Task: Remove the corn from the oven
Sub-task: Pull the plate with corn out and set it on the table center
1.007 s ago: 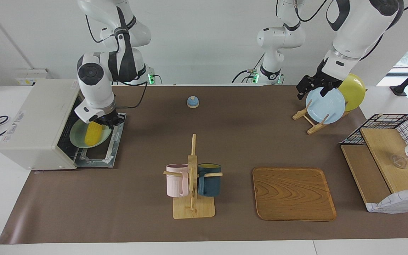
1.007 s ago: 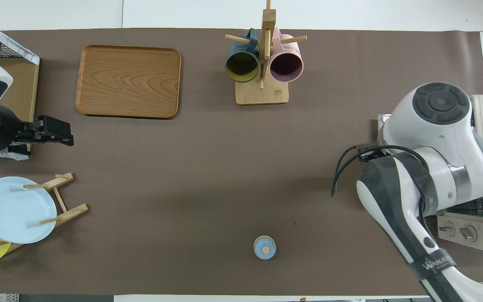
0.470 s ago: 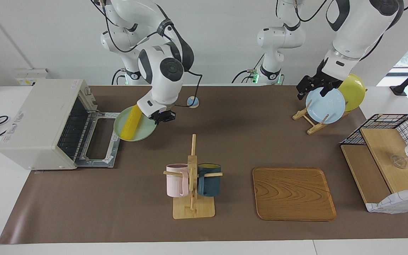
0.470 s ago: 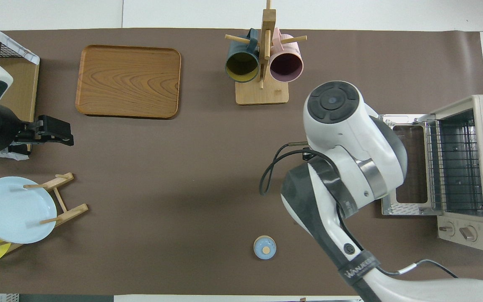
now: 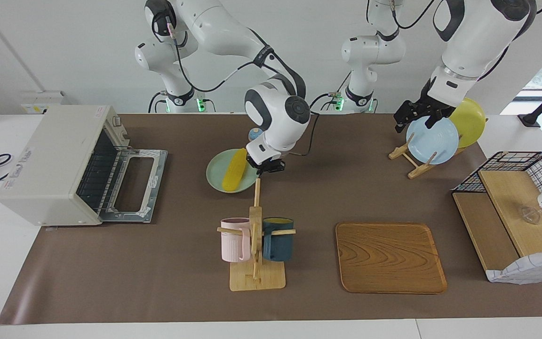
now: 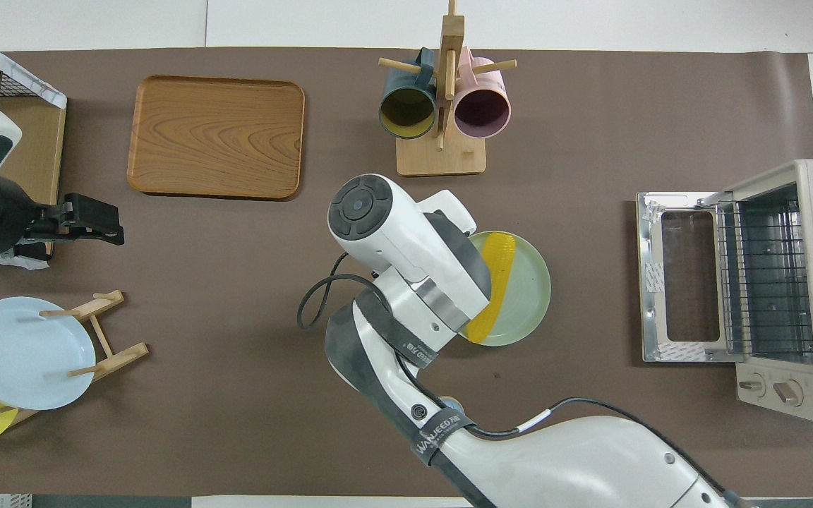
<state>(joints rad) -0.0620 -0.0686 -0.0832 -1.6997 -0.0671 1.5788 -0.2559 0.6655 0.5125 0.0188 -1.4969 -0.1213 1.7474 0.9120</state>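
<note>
We carry the pale green round plate (image 5: 231,171) by its rim, with the bright yellow ridged corn cob (image 5: 234,169) lying loose across it; the right gripper (image 5: 266,168) is pinching the plate's edge at the side toward the left arm's end of the bench, its fingertips pressed together on the rim. To do this step well, we judge, we should keep the plate level and move without jerks, since the corn is tapered and could roll; then lower it until the plate's base sits flat on the brown bench mat (image 5: 181,263) before letting go. The corn lies just beside the right gripper, toward the right arm's end, not touched by it. It is well clear of the off-white boxy toaster oven (image 5: 59,162), whose drop-down door lies open and whose rack is bare. The left gripper (image 5: 412,115), spread wide, waits high above the mat, beside the pale blue plate (image 5: 433,140) in the wooden rack.
</note>
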